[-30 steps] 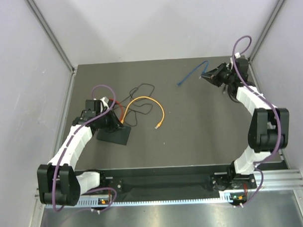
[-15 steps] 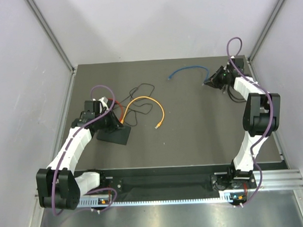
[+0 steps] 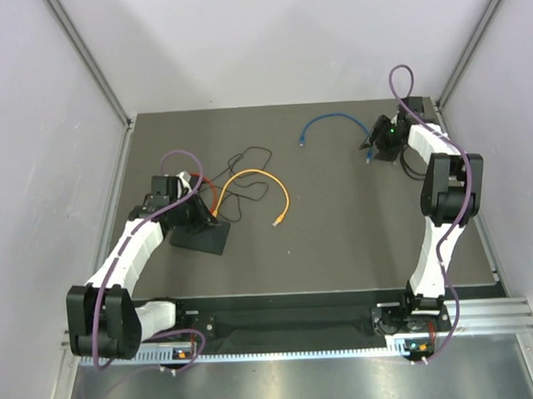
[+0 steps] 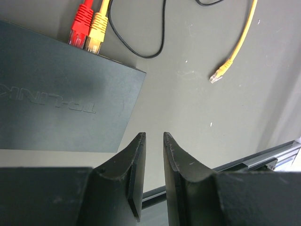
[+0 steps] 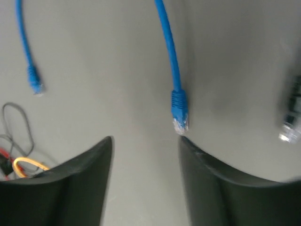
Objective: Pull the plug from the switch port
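Left claw (image 4: 154, 155), nearly closed and empty, hovers just beside the switch (image 4: 61, 101); right claw (image 5: 143, 141) is parted, empty. Reach ahead to the red plug (image 4: 81, 23), gripping its boot squarely.

You are looking at a dark bench (image 3: 338, 241) that is carrying the switch (image 3: 200, 238) at its left side. A thin black cord (image 3: 244, 178) and an orange cable (image 3: 264, 189) are lying just beside it, and a blue cable (image 3: 332, 122) is lying loose near the far right corner.
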